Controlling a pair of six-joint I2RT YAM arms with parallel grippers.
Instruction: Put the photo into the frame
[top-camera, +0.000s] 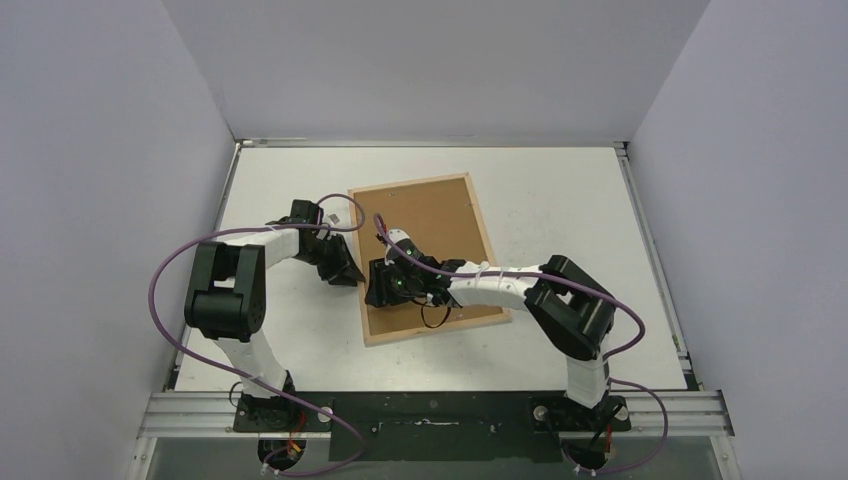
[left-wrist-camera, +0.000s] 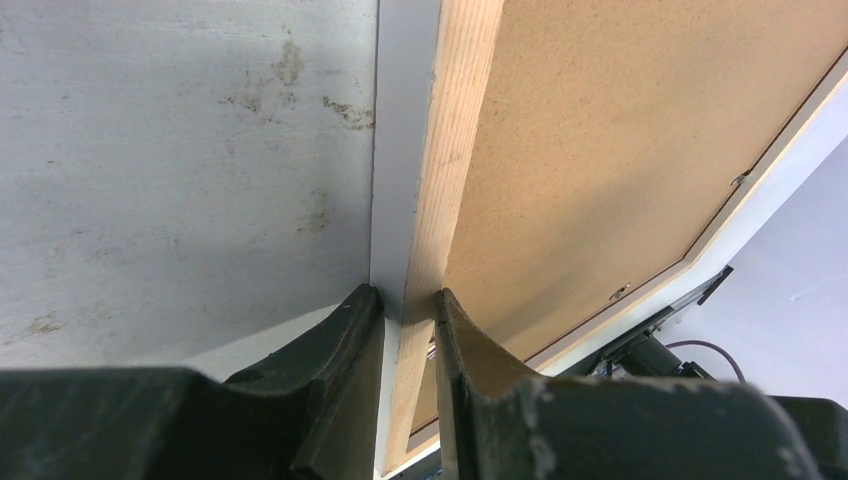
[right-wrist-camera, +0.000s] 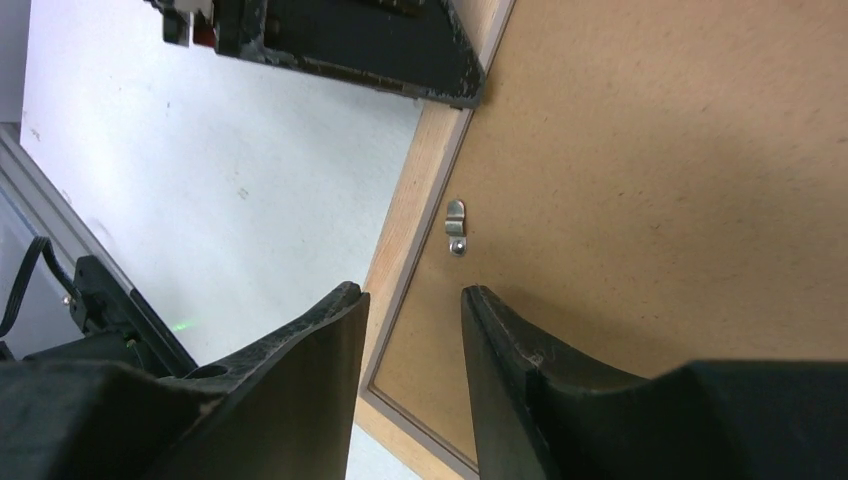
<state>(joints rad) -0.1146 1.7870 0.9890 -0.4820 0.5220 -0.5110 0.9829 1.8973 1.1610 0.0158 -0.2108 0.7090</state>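
**Q:** Left gripper clenches what?

**A:** The frame, back up at centre, steadied by its left edge. Right gripper hovers released over the backing board, near a metal clip, probably to turn it. Photo unseen.

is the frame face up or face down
Face down: the frame shows its wood back, with the brown backing board on top.

Thin wood-backed frame flat, back side up, askew
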